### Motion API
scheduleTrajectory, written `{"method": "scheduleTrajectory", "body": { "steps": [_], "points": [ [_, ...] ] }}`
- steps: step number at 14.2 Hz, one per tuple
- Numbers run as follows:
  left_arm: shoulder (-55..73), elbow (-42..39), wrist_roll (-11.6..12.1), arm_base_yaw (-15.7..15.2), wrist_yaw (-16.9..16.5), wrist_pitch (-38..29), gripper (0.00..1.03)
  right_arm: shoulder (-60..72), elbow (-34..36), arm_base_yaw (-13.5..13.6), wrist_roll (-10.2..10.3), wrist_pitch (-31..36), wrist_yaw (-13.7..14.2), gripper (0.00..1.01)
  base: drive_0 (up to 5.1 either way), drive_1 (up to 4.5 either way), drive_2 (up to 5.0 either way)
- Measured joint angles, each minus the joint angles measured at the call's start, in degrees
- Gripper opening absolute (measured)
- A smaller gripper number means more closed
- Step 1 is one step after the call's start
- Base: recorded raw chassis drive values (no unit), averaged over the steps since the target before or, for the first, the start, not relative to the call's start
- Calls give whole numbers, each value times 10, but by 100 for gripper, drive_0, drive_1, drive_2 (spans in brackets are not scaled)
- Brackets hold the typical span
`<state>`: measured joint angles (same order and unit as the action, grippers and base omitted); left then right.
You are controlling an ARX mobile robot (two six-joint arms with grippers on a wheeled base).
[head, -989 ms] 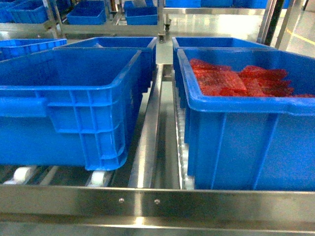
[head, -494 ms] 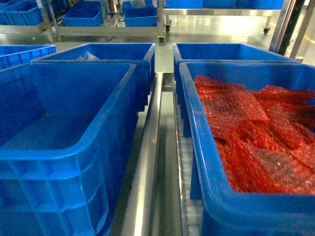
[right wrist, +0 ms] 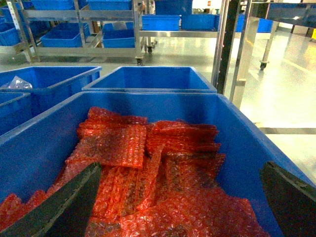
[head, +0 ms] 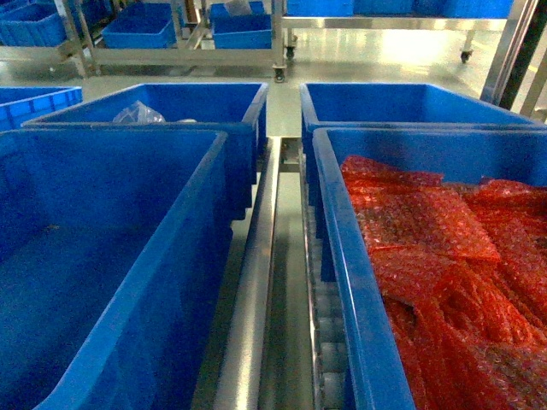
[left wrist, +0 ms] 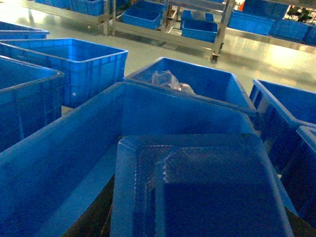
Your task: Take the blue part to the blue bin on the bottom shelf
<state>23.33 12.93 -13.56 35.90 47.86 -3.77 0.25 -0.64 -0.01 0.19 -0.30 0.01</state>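
A warehouse floor with racks lies behind. My left tool holds a blue part (left wrist: 207,192) over the empty blue bin (head: 179,222); my right tool (right wrist: 182,207) gapes wide above red bubble-wrap packets (right wrist: 148,168).

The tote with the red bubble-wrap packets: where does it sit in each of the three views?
Head: the tote of red packets fills the lower right, beside the empty blue bin.
Left wrist: not clearly in it; only blue totes show at the right edge.
Right wrist: it fills the lower frame, between the right gripper's fingers.
Shared landmark: the tote holding clear plastic bags.
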Motion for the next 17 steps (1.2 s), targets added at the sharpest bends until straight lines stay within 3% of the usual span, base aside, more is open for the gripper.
{"method": "scheduleTrajectory", "body": {
  "steps": [17],
  "points": [
    [0,0,0,0,0,0,43,0,0,0,0,0,0,98,0,0,0]
  ]
}}
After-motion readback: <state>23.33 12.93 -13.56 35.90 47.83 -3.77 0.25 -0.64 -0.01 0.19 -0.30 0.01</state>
